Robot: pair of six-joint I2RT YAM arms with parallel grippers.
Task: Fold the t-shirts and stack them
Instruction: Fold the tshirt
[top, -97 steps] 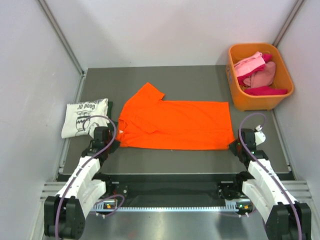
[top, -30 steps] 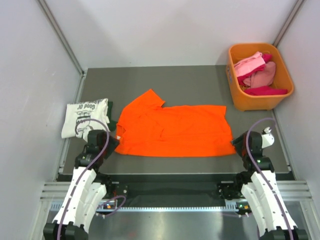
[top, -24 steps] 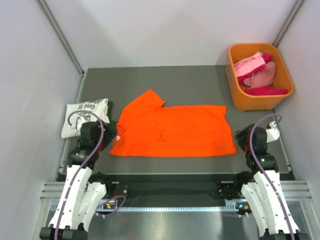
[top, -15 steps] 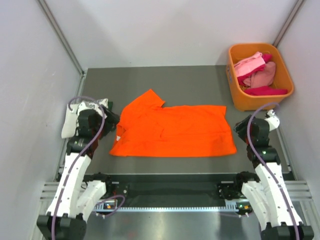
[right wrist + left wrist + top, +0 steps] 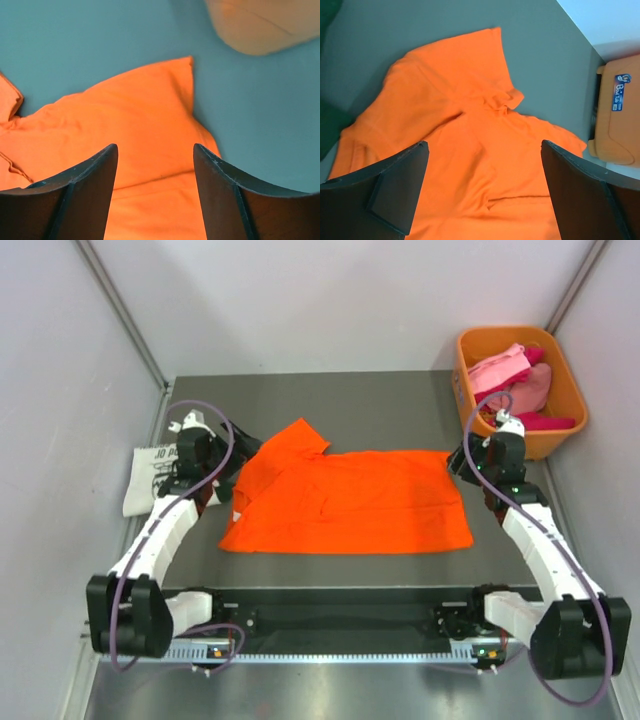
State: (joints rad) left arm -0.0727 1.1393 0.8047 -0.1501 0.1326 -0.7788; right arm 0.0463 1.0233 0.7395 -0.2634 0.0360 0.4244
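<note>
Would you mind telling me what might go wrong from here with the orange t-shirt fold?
The plain bright orange cloth t-shirt lies rumpled with one sleeve sticking out, so the next fold may come out crooked. The left arm hangs over the folded white printed t-shirt and might drag it. The right arm sits close to the rigid orange plastic bin and might bump it.

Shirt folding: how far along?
Done: white printed tee lies folded at left. In hand: nothing gripped; left gripper and right gripper hover open over the orange tee, spread out, at most partly folded. Left: finish and stack it, then the pink and red tees in the bin.
</note>
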